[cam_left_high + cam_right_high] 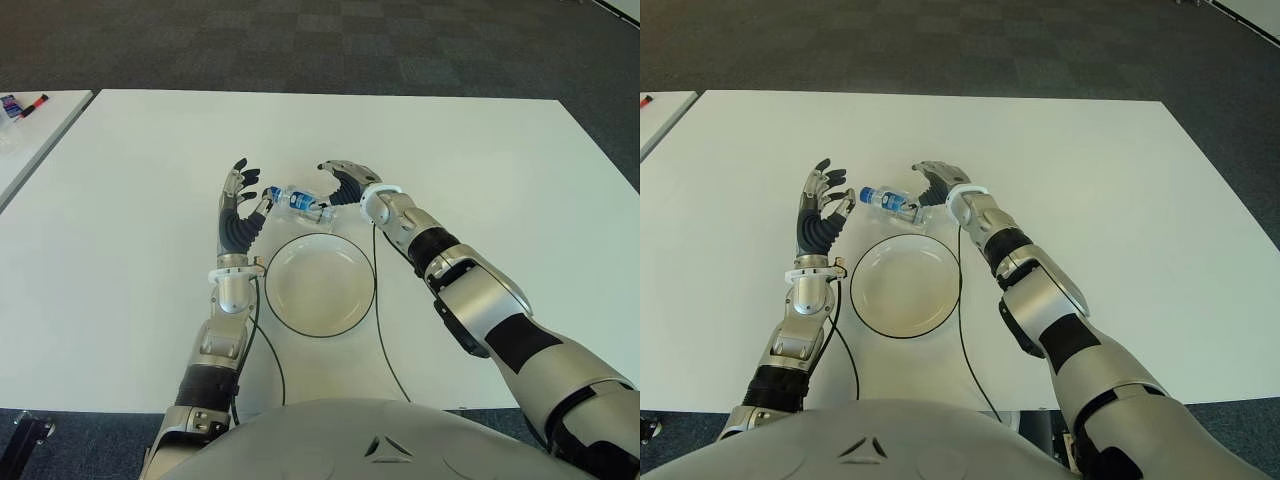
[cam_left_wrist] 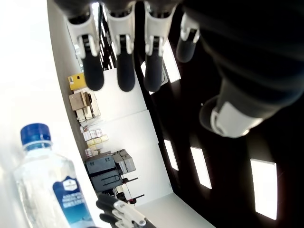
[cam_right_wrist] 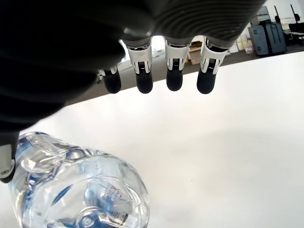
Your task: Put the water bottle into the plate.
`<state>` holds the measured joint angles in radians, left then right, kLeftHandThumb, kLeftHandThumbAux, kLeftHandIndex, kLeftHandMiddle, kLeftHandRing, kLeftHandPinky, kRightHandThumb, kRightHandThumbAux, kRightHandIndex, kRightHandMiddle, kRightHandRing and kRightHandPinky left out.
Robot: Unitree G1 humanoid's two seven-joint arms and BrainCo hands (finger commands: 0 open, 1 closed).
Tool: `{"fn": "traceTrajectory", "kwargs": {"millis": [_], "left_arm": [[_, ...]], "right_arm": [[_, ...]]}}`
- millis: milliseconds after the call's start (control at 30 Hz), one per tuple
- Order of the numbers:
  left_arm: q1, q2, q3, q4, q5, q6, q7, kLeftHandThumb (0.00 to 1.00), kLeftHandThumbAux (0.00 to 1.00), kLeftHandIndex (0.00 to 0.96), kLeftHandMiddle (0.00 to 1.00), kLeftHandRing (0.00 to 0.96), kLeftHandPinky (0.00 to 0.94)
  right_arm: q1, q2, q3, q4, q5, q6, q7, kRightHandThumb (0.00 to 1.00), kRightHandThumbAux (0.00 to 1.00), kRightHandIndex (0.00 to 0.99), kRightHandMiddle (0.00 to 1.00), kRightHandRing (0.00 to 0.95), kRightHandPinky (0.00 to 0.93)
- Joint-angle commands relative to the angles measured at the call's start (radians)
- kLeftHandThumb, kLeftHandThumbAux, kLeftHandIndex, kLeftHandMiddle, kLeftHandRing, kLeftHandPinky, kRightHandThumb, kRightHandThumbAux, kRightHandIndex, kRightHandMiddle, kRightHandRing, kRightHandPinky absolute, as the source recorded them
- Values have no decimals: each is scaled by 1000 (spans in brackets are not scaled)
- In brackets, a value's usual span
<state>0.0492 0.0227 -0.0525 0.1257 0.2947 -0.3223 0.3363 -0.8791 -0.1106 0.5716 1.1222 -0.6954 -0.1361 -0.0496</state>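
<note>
Water bottle [image 1: 299, 202] lying on its side on the white table [image 1: 520, 180], just past the plate [image 1: 320, 284] at about the plate's 12 o'clock, blue cap pointing toward 10 o'clock. Not in the plate yet, and not lifted either as far as can be told.

Right hand [image 1: 345, 183] sitting right at the bottle's base end, roughly 2 o'clock from the plate. In the right wrist view, fingers [image 3: 174, 71] stretched out straight above the bottle's bottom, not wrapped around anything. So: spread wide, holding nothing, maybe just touching the base with the thumb side, hard to say for sure.

Left hand [image 1: 240, 206] upright at the cap end, around 10 o'clock from the plate, fingertips close to the cap. Left wrist view shows fingers [image 2: 125, 57] extended and apart too, bottle below them, no grip. Open as well.

Looks like the approach/pre-grasp step, with both hands bracketing the bottle from either end. Plate empty, black rim, a thin cable [image 1: 384, 330] running along the table on each side of it.

Next move probably calls for closing the right fingers around the body, lifting clear of the rim, then bringing it back toward 6 o'clock and setting it down in the middle. Round bottle on its side, so likely to roll if nudged before the grip closes.
</note>
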Motion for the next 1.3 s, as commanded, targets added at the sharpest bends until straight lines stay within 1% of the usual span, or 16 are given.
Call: {"fn": "traceTrajectory", "kwargs": {"millis": [33,133,267,333,500,700,900,1100,1300], "left_arm": [[-9,-5,12,7,-22,12,-14,502,610,122,245,259,296],[2,11,39,9,-60,17,-35,508,618,126,248,257,283],[13,65,123,58,-133,12,-68,495,639,133,253,257,282],[8,73,142,71,-146,13,-73,503,648,135,254,257,286],[-14,82,195,94,-147,32,-33,548,666,132,257,263,290],[-10,90,222,113,-135,37,-17,547,684,126,255,265,294],[-4,97,251,185,-139,-15,3,537,670,125,252,267,314],[-23,91,249,219,-128,-46,29,556,650,128,255,273,322],[-29,92,238,232,-117,-56,38,567,633,128,258,278,330]], "right_arm": [[0,-3,6,1,-3,15,16,105,417,0,0,0,58],[2,-3,4,0,-3,13,17,107,417,0,0,0,58],[5,-1,5,-2,-4,10,15,110,419,0,0,0,54],[6,0,5,-2,-5,9,14,112,420,0,0,0,49],[9,2,5,-10,-3,8,12,112,418,0,0,0,47],[10,2,4,-15,-3,9,13,112,417,0,0,0,46],[12,2,2,-23,-2,13,17,112,419,0,0,0,46],[12,2,1,-26,-1,13,21,115,421,0,0,0,43],[11,2,0,-26,0,16,22,117,418,0,0,0,42]]}}
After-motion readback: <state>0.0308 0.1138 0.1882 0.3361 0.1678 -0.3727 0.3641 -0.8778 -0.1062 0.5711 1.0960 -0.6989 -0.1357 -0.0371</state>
